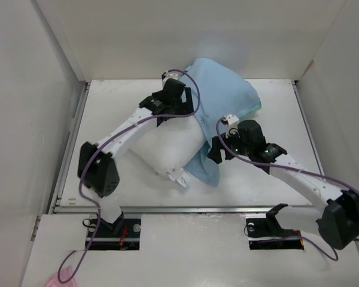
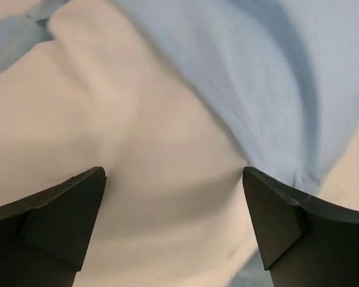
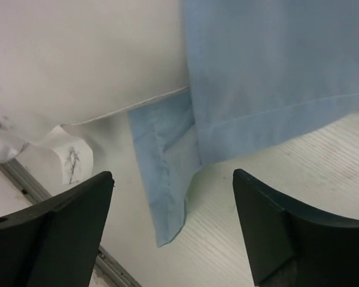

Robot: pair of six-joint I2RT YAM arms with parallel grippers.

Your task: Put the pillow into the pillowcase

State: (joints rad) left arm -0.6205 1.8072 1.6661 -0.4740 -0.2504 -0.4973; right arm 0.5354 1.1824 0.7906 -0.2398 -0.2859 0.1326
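The white pillow (image 1: 167,152) lies mid-table, its far right part inside the pale blue pillowcase (image 1: 221,95); its near left end sticks out. My left gripper (image 1: 180,109) is open, moving above the pillow (image 2: 137,149) next to the pillowcase edge (image 2: 257,78), holding nothing. My right gripper (image 1: 217,153) is open and empty, hovering over the pillowcase's loose hem corner (image 3: 161,179), which lies on the table below the pillow (image 3: 78,60). A small white tag (image 3: 69,156) hangs off the pillow's corner. The pillowcase's teal face is out of view.
White walls enclose the table (image 1: 275,119) on the left, back and right. A metal rail (image 1: 167,208) runs along the near edge and also shows in the right wrist view (image 3: 24,179). A pink item (image 1: 57,278) lies at the bottom left.
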